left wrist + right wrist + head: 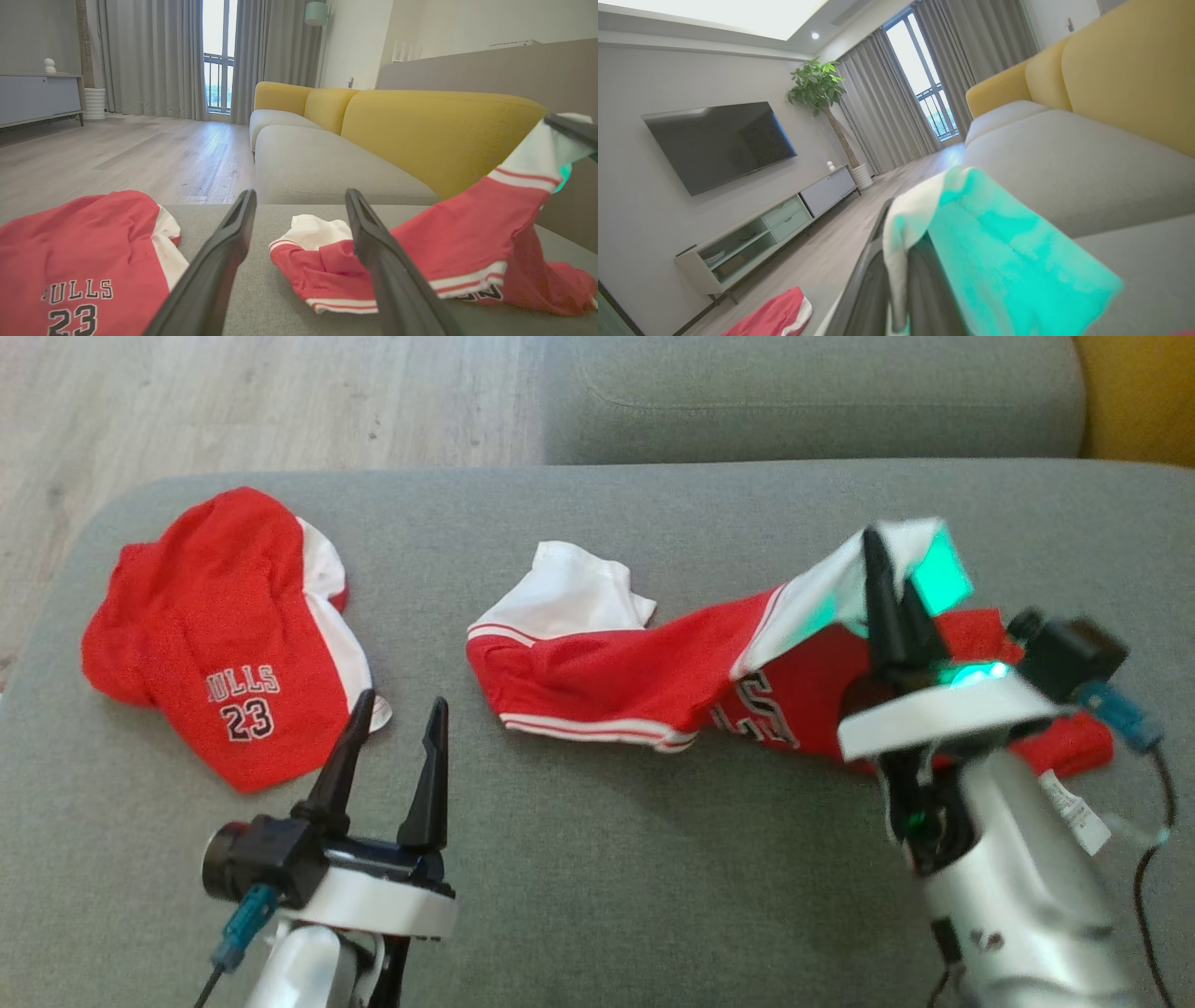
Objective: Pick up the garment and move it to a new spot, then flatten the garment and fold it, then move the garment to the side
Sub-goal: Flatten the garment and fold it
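- Nearest, at 7 o'clock of the head view, the left hand has its two dark fingers spread apart and grips nothing. It sits over the bare grey sofa seat.
- At 9 o'clock on the seat lie red shorts printed "ULLS 23"; the first letter is lost in a crease.
- From the centre toward 3 o'clock the garment, a red jersey with white trim, lies crumpled. One white sleeve rests flat on the seat at its left end.
- At 3 o'clock the right hand is closed on the garment's white edge and holds it raised off the seat. This hand is blurred, and green light tints the cloth.
- Folds and the right arm partly cover the jersey's print.
- Around the seat are a pale wood floor at 11 o'clock, a yellow sofa back, grey curtains, a wall television and a potted plant.
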Robot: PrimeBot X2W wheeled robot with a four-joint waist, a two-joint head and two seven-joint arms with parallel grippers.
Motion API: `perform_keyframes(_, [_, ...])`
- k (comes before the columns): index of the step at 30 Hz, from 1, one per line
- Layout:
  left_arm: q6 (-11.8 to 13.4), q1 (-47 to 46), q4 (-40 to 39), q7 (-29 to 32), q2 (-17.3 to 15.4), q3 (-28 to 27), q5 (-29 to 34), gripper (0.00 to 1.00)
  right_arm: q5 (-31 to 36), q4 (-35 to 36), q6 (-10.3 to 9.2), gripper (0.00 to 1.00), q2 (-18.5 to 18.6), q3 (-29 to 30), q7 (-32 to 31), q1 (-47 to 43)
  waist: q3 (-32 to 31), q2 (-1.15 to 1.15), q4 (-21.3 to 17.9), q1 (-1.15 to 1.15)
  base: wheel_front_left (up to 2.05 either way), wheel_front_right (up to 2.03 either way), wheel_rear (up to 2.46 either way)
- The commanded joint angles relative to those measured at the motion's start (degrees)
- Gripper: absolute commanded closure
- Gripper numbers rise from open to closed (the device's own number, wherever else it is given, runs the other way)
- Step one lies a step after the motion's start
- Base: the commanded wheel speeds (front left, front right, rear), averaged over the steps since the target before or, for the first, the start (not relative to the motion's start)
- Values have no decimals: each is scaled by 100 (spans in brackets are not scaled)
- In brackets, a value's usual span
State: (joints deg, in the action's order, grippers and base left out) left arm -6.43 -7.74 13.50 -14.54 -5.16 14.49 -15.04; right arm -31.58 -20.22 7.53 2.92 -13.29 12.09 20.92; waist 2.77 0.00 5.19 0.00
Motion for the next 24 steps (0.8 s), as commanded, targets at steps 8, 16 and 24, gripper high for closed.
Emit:
perform_keyframes(8, [-54,-38,-160,-46,72,-334,70,0,262,335,-4,100,-4,188,-600,970,-188,0,209,0,0,0,0])
perform_keyframes(16, [-70,76,-189,-46,126,-534,76,0,-4,688,-4,100,-4,-748,-777,592,-284,0,333,0,0,0,0])
perform_keyframes(24, [-86,139,-204,-46,147,-632,142,0,53,1031,-4,100,-4,-958,-615,184,-314,0,341,0,0,0,0])
